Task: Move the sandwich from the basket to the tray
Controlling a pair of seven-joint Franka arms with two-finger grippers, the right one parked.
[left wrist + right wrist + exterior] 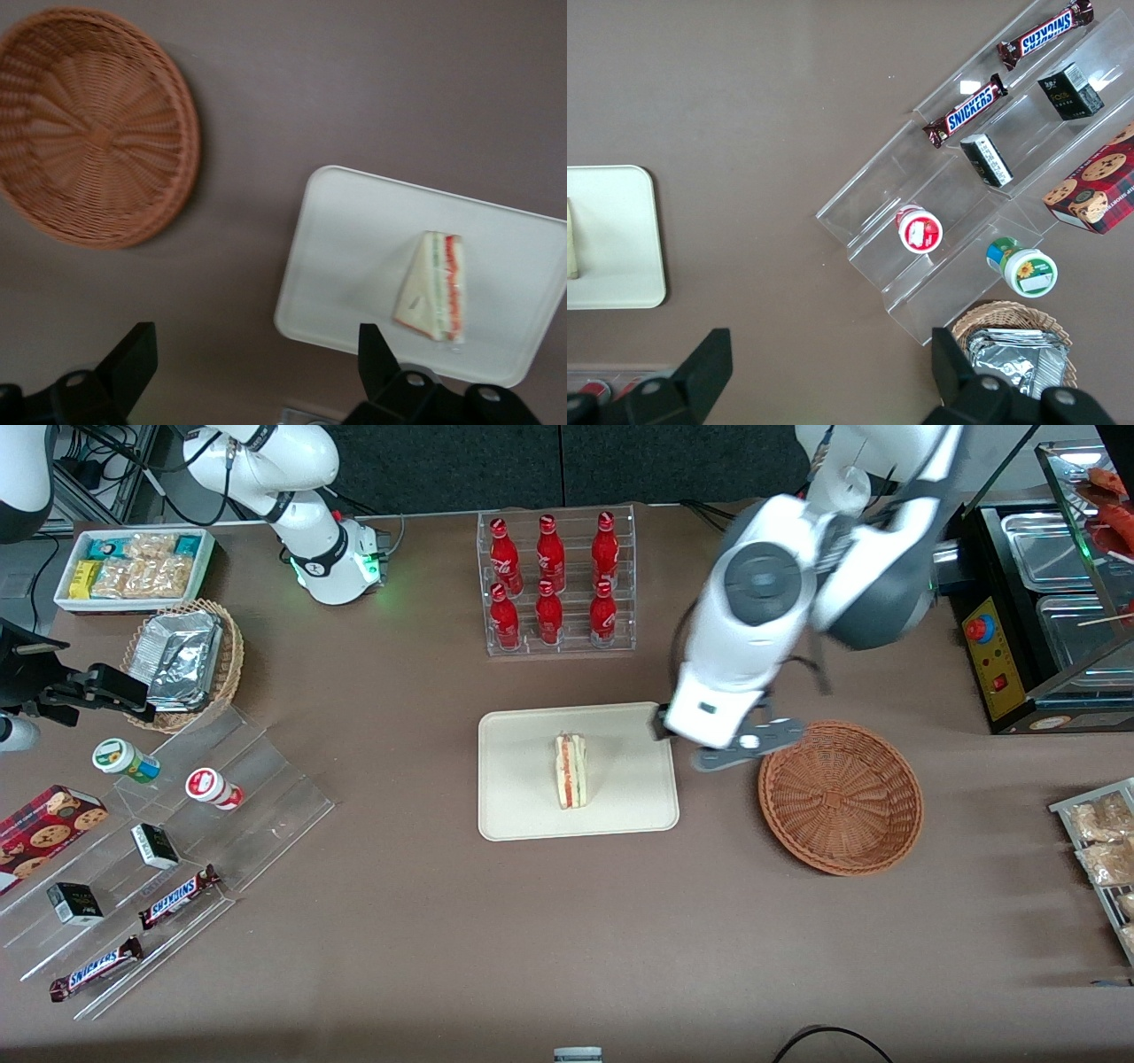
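Note:
The sandwich, a white wedge with red and green layers, lies in the middle of the cream tray. The reddish-brown wicker basket stands beside the tray, toward the working arm's end, with nothing in it. My gripper hangs above the bare table between tray and basket, near the tray's corner. It is open, with nothing between its black fingers. The tray's edge also shows in the right wrist view.
A clear rack of red bottles stands farther from the camera than the tray. Toward the parked arm's end are a tan basket of foil packets, a white snack box and acrylic steps. A black machine stands near the working arm.

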